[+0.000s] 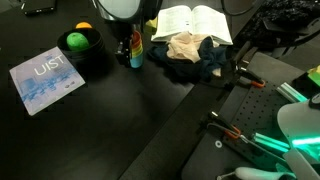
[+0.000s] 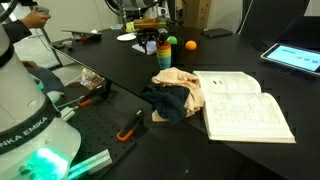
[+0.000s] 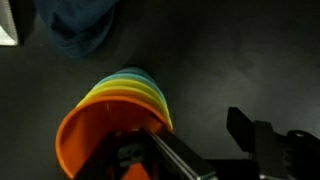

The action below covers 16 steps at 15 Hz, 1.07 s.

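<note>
A stack of nested rainbow cups stands upright on the black table, with the orange cup innermost and its mouth facing the wrist camera. My gripper is low over it and open. One finger reaches across the orange cup's mouth; the other stands apart over bare table to the right. In both exterior views the gripper hangs right above the cups. Nothing is lifted.
A dark bowl holding a green ball, with an orange one next to it, sits beside the cups. A pile of tan and dark blue cloth and an open book lie nearby. A blue magazine lies apart.
</note>
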{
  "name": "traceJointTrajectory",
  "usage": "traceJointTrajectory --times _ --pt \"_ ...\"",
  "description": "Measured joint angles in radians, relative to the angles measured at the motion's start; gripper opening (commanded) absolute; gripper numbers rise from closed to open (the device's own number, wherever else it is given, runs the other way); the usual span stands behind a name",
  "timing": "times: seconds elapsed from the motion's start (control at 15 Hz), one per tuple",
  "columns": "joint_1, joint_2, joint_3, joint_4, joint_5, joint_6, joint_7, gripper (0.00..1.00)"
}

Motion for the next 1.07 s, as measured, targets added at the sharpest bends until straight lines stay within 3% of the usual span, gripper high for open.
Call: traceJointTrajectory --times 0.27,0.4,1.07 --pt "0.000 0.000 0.001 0.000 0.000 0.000 0.000 0.09" --pt "0.000 0.000 0.001 0.000 0.000 0.000 -0.001 0.00" --pt "-0.004 -0.006 0.009 0.026 0.004 -0.005 -0.026 0.02"
